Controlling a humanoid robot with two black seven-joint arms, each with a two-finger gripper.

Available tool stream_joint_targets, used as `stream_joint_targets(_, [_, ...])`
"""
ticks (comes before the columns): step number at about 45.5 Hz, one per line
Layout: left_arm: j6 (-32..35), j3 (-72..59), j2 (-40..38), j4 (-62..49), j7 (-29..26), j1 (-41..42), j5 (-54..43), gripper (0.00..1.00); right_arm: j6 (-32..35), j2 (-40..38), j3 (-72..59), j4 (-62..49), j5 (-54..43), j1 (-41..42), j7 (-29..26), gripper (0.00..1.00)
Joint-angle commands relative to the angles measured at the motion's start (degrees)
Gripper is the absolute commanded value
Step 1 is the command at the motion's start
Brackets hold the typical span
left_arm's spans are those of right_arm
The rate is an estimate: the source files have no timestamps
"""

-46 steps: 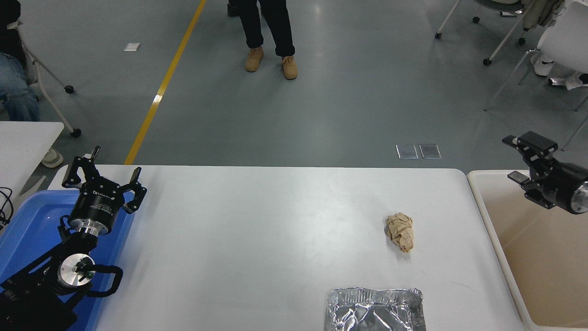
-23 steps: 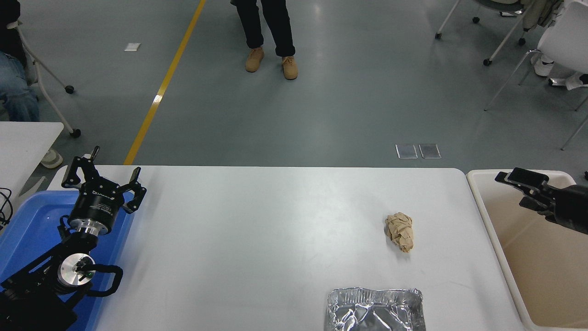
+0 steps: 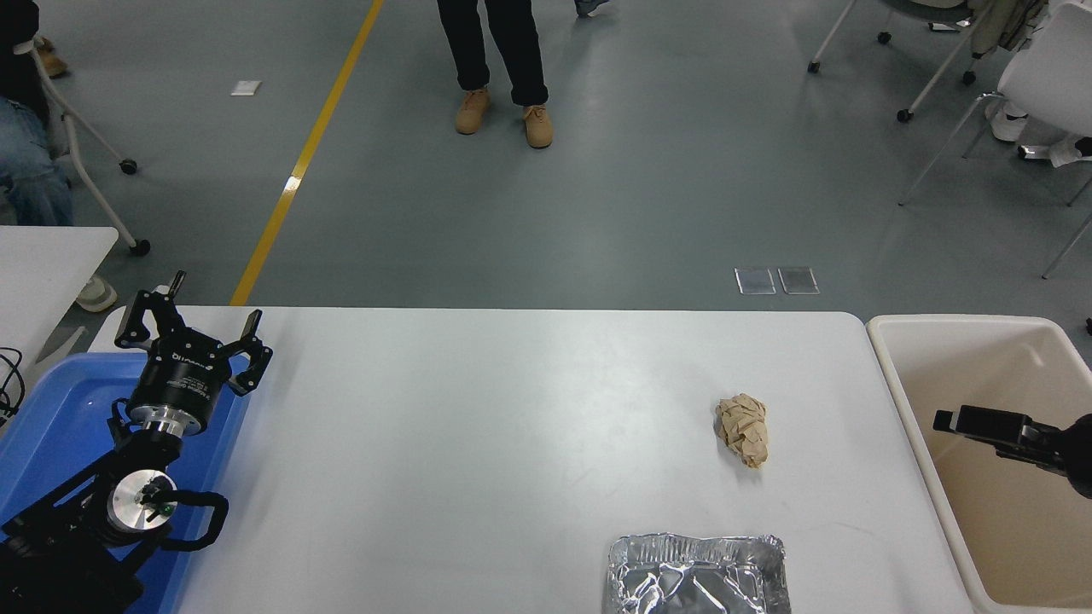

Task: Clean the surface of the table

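Dropping lower over the beige bin (image 3: 1007, 529), the right tool (image 3: 981, 424); grip state unclear.

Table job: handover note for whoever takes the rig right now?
Left claw: open, empty, parked over the blue tray.
Right claw: over the beige bin at the right edge; only part shows, so its state is unclear and nothing is seen in it.
Still on the table surface: crumpled brown paper ball, and a foil tray at the near edge.
Left to do: clear both.
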Motion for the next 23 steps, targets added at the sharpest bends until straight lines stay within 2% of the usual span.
stream_joint_targets(1, [0.0, 0.0, 0.0, 0.0, 0.0, 0.0, 0.0, 0.99, 0.4, -3.7, -0.7, 5.4, -5.6, -1.7, 1.3, 0.98])
stream_joint_targets(8, [0.0, 0.0, 0.0, 0.0, 0.0, 0.0, 0.0, 0.99, 0.4, -4.5, -2.2, 6.5, -6.3, -2.5, 3.7, 0.98])
stream_joint_targets(23, [0.0, -0.1, 0.0, 0.0, 0.0, 0.0, 0.0, 0.99, 0.2, -6.8, -2.4, 11.1, -6.3, -5.4, 3.7, 0.98])
